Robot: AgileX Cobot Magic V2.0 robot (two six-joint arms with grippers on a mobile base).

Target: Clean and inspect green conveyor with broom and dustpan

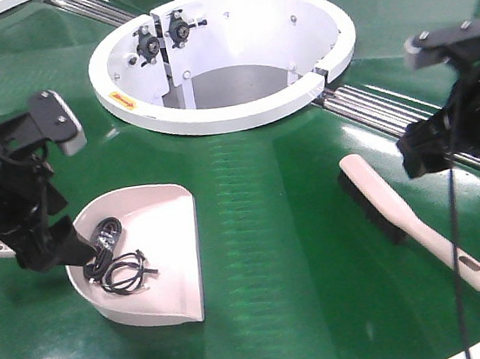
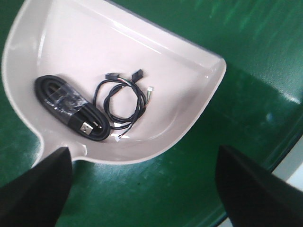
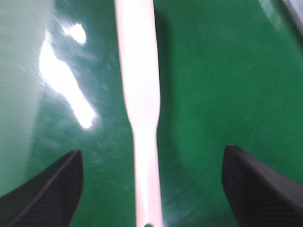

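Conveyor (image 1: 258, 186) carried dustpan (image 1: 152, 212) holding black cables (image 2: 71, 109); broom (image 1: 403, 221) lay apart. Left gripper (image 2: 142, 189) and right gripper (image 3: 151, 189) spread wide, empty.

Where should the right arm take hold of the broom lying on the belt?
Grip the broom on its slim handle, around the narrow waist behind the bristles, coming straight down from above. It lies flat on the green conveyor with the bristle head toward the hub. The right gripper is already open, hovering over the handle, so closing across its width looks best.
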